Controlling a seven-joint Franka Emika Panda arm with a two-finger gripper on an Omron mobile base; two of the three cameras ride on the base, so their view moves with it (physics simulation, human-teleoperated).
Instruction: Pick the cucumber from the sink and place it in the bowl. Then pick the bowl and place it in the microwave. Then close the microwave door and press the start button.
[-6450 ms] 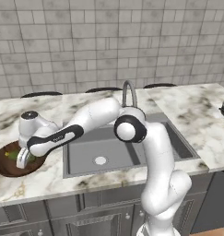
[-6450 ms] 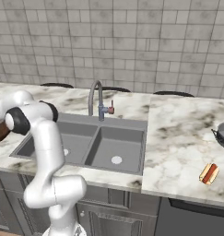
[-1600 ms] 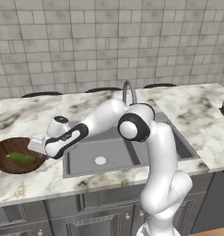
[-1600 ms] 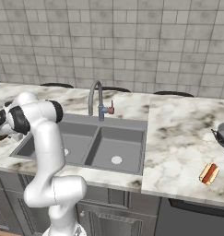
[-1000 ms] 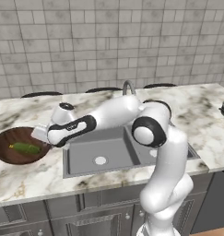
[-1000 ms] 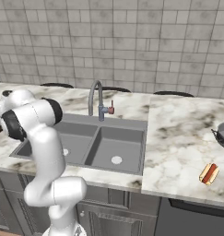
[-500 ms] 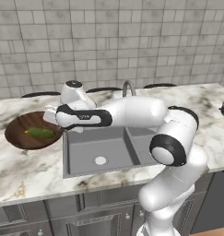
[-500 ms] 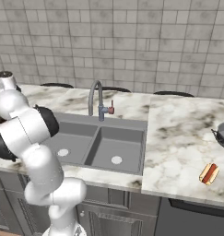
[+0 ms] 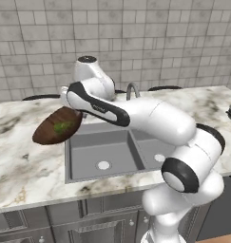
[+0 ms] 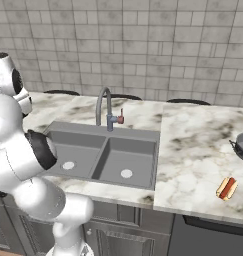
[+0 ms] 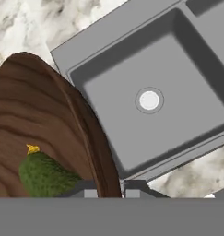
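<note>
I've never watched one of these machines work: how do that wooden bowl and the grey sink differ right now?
The bowl is round, dark brown wood; the sink is rectangular, matte grey. The bowl hangs tilted above the counter, its rim pinched by the end effector; the sink sits fixed in the marble. The bowl carries a cucumber; the sink's two basins show just white drains. Both are open-topped hollows.

Bright, even, sharp rendered lighting

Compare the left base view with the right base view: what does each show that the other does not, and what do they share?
Left base view alone: the wooden bowl lifted and tilted over the counter, the cucumber inside it. Right base view alone: a hot dog on the counter. Both: the grey double sink, its faucet and the tiled wall.
</note>
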